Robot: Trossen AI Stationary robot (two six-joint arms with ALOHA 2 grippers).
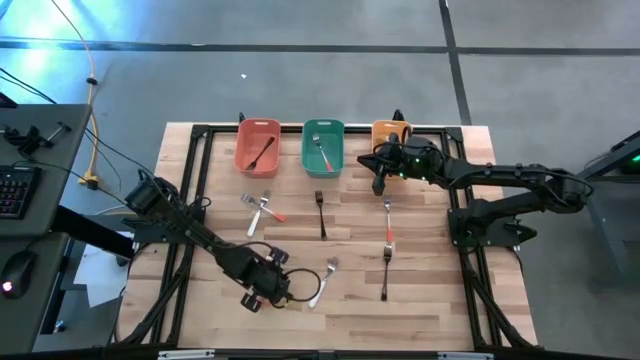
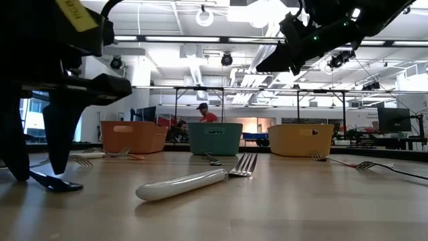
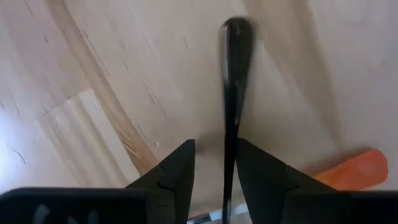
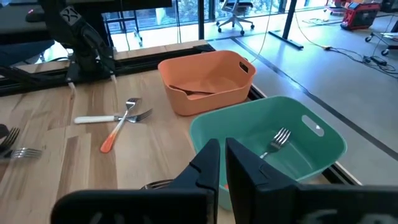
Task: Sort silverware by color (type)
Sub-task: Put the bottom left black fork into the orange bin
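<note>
My left gripper (image 1: 265,287) is low over the table's near part, open and pointing down. Its fingers (image 3: 180,171) stand on either side of a black handle (image 3: 231,106) lying on the wood; the low view shows this gripper (image 2: 37,171) with a dark end (image 2: 57,182) at the table. An orange handle (image 3: 354,171) lies beside it. My right gripper (image 1: 380,180) hovers shut and holding nothing, in front of the orange bin (image 1: 392,135), to the right of the green bin (image 4: 273,146). Forks lie on the table: a white one (image 1: 325,282), a black one (image 1: 320,215), a red one (image 1: 388,235). My left gripper comes down from above with its fingers across the black handle (image 3: 229,168). The handle lies close against one finger (image 3: 261,177), with a gap to the other. I cannot tell whether that finger touches it. The handle rests on the table.
Three bins stand in a row at the far edge: red (image 1: 257,145) with a black-handled piece inside, green (image 1: 322,148) with a fork (image 4: 277,140), and orange. A white and an orange piece (image 1: 262,210) lie crossed left of centre. Another fork (image 1: 385,275) lies near the right.
</note>
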